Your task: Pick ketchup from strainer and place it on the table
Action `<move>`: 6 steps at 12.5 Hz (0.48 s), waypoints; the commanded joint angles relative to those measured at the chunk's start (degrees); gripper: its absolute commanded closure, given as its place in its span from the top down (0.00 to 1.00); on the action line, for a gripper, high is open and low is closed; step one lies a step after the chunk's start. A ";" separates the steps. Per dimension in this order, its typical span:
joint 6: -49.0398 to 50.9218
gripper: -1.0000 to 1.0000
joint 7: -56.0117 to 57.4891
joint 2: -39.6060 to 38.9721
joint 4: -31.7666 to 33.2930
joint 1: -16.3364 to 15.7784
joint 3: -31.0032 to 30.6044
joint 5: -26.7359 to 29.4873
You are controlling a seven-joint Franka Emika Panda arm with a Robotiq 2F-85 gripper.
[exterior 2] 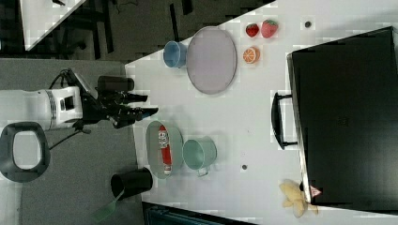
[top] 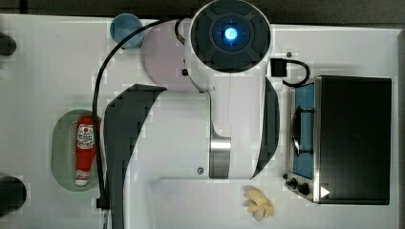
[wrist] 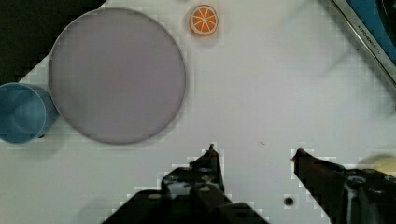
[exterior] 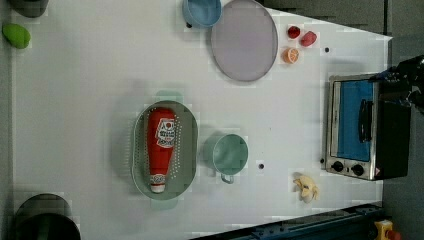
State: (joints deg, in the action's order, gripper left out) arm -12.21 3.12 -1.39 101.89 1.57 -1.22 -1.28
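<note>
Wrist view: the gripper (wrist: 254,151) is seen low in the frame with jaws apart and empty, while farther off the pink plate is lying beside the blue cup, left of centre, so nothing is done yet.

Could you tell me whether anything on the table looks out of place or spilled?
Nothing is spilled or damaged. The one oddity is the ketchup bottle lying on its side inside the green strainer, beside the green cup.

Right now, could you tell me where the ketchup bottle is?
The ketchup lies flat inside the strainer, at the left view's centre-left, with the green cup just to the left view's right of the strainer.
</note>
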 commanded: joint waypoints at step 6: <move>6.78 1.00 -3.97 9.86 2.16 3.39 -9.42 2.04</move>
State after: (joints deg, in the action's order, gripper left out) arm -5.17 1.96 11.09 103.90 5.99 -8.99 -0.21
